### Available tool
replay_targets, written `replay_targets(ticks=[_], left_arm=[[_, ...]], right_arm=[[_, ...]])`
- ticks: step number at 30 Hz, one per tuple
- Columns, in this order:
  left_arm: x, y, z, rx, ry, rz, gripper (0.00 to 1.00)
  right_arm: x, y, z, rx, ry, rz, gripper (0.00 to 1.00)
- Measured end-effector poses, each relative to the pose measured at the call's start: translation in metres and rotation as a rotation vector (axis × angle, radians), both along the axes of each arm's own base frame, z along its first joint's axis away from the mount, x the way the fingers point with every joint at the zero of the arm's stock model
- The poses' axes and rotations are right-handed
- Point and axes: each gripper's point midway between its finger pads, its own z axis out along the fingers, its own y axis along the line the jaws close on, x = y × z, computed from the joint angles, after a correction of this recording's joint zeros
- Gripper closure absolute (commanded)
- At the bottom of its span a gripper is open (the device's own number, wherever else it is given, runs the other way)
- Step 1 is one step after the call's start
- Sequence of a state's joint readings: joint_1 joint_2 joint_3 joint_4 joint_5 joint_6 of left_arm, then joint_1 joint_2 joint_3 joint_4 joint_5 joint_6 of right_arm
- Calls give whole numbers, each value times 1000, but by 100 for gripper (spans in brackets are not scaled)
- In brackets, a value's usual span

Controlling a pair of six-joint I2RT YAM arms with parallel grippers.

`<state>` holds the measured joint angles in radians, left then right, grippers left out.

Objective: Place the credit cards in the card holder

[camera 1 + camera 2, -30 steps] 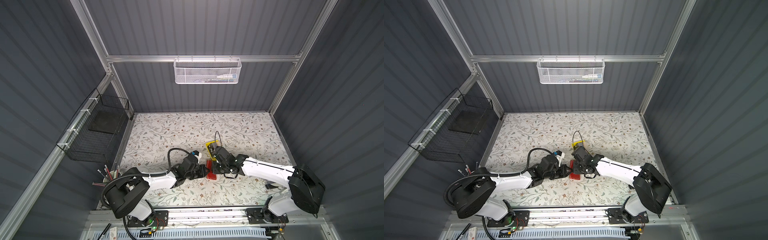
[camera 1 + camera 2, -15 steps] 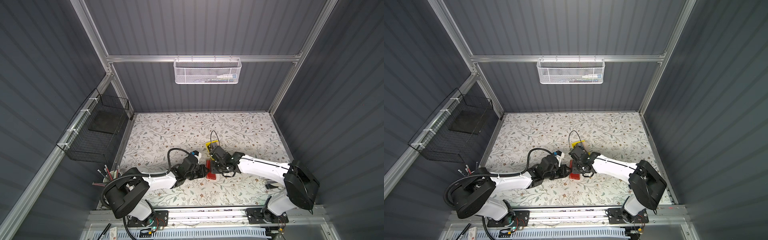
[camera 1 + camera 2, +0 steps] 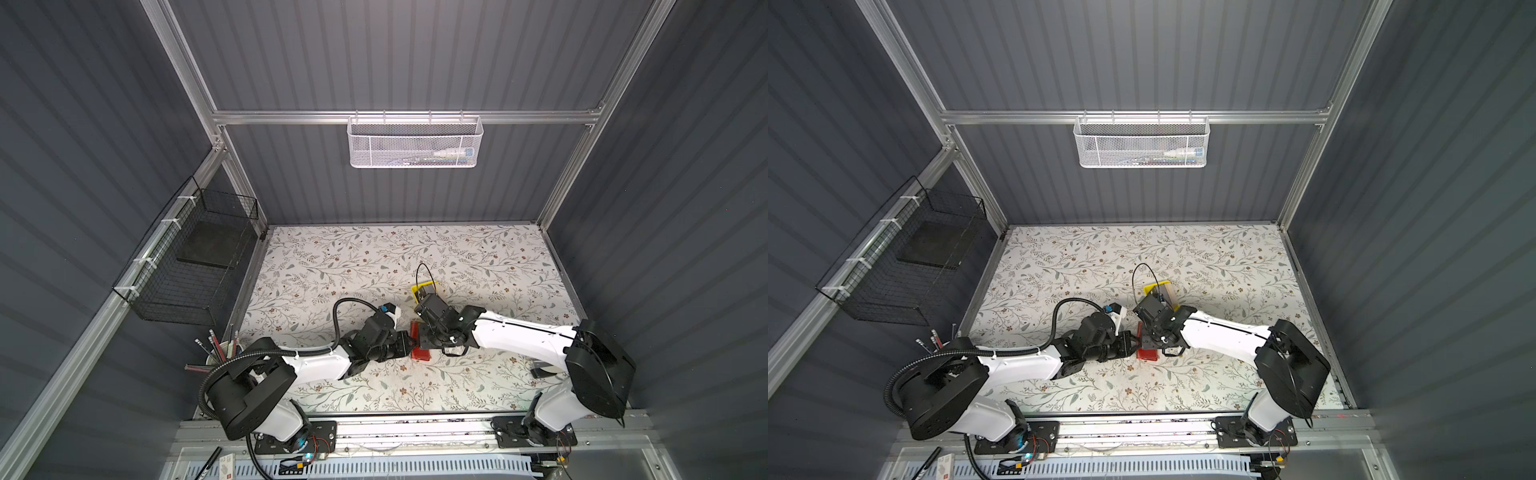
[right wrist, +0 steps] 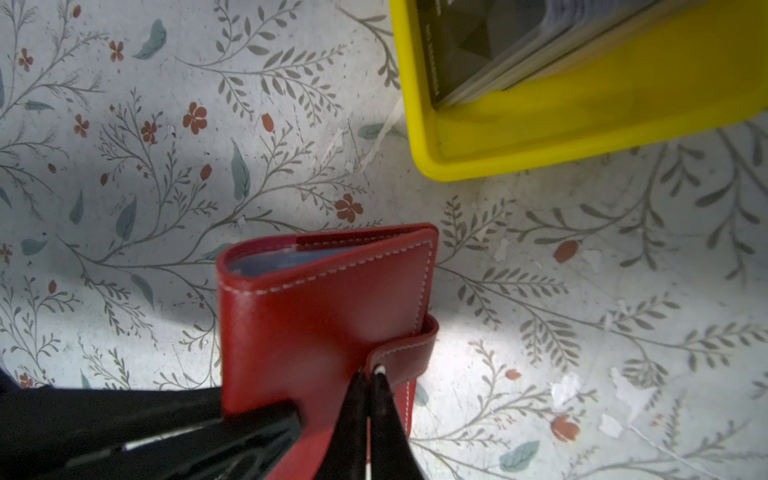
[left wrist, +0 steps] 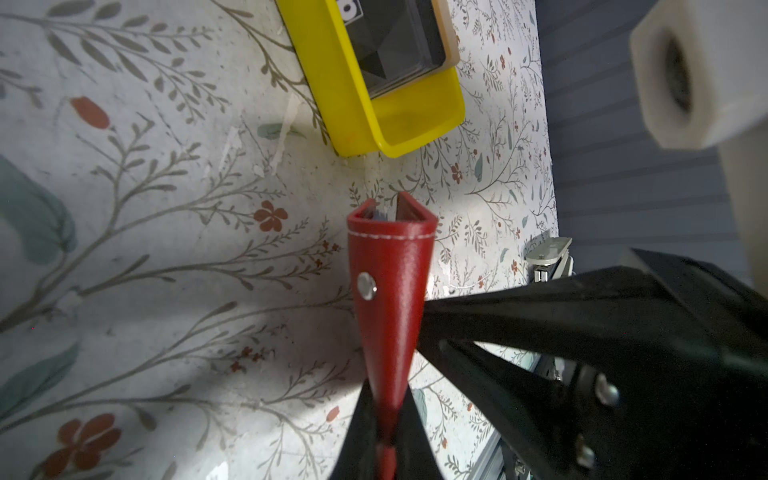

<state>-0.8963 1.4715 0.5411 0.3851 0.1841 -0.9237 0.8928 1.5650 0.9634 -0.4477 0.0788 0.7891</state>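
While both grippers meet at the red card holder (image 3: 419, 354), it sits near the yellow tray (image 5: 332, 83).
The left gripper (image 5: 388, 401) pinches the holder; the right gripper (image 4: 368, 386) is pressed together at its strap (image 4: 405, 353); the credit cards (image 5: 401, 41) lie in the tray.

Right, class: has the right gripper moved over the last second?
Yes. In a top view the right gripper has shifted left, toward the card holder, judged against the yellow tray.
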Motion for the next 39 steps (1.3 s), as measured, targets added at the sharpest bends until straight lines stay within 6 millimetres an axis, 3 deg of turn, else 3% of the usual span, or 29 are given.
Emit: replay_targets(ticks=[39], left_arm=[[3,6,-4,35,-7,36,94]], right_arm=[[-2,-1,0,-16,-5,-11,95]])
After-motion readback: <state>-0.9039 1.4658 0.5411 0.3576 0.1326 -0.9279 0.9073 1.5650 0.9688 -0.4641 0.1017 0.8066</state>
